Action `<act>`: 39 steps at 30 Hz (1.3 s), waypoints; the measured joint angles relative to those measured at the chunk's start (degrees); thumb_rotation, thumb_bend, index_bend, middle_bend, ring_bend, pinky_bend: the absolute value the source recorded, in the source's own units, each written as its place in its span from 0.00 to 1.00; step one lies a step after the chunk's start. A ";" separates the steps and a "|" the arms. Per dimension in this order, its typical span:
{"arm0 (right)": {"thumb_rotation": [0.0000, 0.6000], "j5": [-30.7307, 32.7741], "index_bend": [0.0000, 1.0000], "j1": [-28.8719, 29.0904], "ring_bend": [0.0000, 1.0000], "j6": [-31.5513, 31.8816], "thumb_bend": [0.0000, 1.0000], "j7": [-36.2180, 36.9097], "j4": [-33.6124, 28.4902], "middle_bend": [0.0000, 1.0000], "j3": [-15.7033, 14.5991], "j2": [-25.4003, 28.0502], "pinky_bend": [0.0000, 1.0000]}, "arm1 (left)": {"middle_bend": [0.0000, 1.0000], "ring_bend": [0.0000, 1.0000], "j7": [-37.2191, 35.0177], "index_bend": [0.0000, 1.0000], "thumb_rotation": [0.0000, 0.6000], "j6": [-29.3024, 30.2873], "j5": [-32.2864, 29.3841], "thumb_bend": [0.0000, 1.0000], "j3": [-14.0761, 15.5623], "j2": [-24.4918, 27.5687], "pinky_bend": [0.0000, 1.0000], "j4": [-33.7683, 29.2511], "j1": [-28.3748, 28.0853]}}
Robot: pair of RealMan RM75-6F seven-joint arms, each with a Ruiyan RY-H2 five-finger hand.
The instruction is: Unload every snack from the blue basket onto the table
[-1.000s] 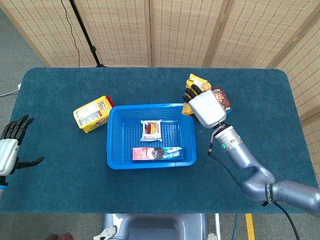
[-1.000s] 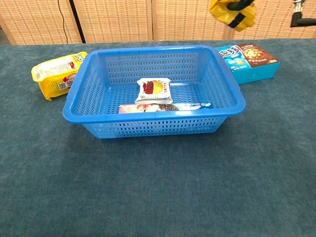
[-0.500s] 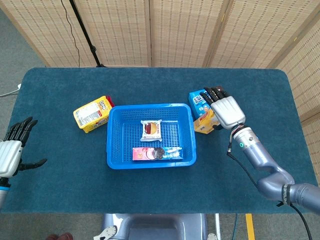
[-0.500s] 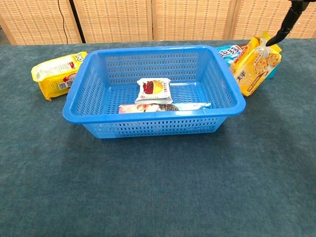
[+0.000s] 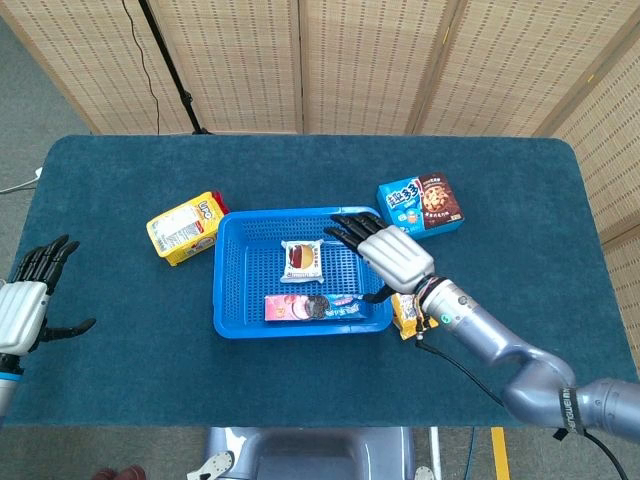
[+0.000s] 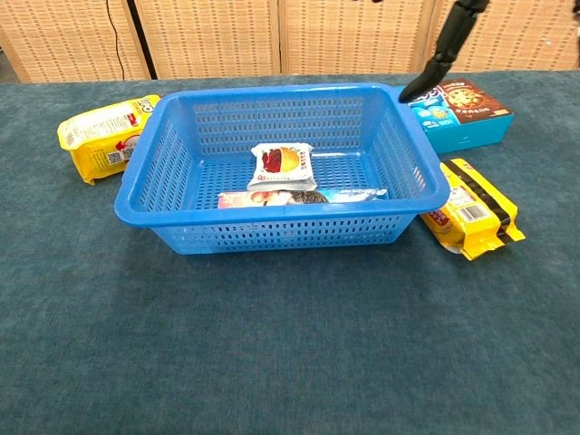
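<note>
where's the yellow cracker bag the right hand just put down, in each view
Head view: yellow cracker bag is mostly hidden under the right hand, peeking out right of the blue basket.
Chest view: flat on the table, right of the basket, in full view.
Shared landmark: the basket's right wall.

Only a few words on the packs come out clearly enough to read. The blue snack box (image 6: pixel 462 113) carries large white lettering on its top, reading 趣多多. The yellow packet (image 6: pixel 102 134) left of the blue basket (image 6: pixel 145 168) and the yellow cracker pack (image 6: pixel 468 218) on its right show label panels with tiny illegible print
</note>
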 measured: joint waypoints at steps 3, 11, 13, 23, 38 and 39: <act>1.00 2.59 0.02 2.80 0.00 -1.86 0.00 -1.74 1.93 0.00 0.46 -3.36 0.07 | 0.00 0.00 0.14 0.00 1.00 -0.37 -0.29 0.00 -0.06 -0.10 0.00 0.06 -0.17; 1.00 12.70 0.01 9.10 0.00 -5.72 0.00 -8.50 8.65 0.00 0.13 -10.21 0.08 | 0.00 0.00 0.18 0.00 1.00 -1.40 -1.25 0.00 -0.32 -0.20 0.00 0.44 -0.68; 1.00 15.39 0.00 10.62 0.00 -6.95 0.00 -10.73 9.37 0.00 -0.89 -10.92 0.09 | 0.00 0.00 0.17 0.00 1.00 -1.79 -1.72 0.00 -0.48 -0.22 0.00 0.69 -0.88; 1.00 29.77 0.00 17.72 0.00 -9.23 0.00 -18.43 12.03 0.00 -7.26 -14.69 0.10 | 0.00 0.00 0.96 0.00 1.00 -3.13 -2.69 0.00 -0.72 -0.58 0.00 1.17 -1.72; 1.00 39.82 0.00 22.62 0.00 -3.61 0.00 -23.00 8.72 0.00 -12.93 -18.30 0.10 | 0.00 0.00 1.84 0.00 1.00 -3.59 -3.30 0.00 -0.75 -0.96 0.00 1.28 -2.06; 1.00 40.09 0.00 22.61 0.00 -3.33 0.00 -23.08 8.79 0.00 -13.12 -18.72 0.10 | 0.00 0.00 1.80 0.00 1.00 -3.56 -3.28 0.00 -0.75 -0.95 0.00 1.30 -2.05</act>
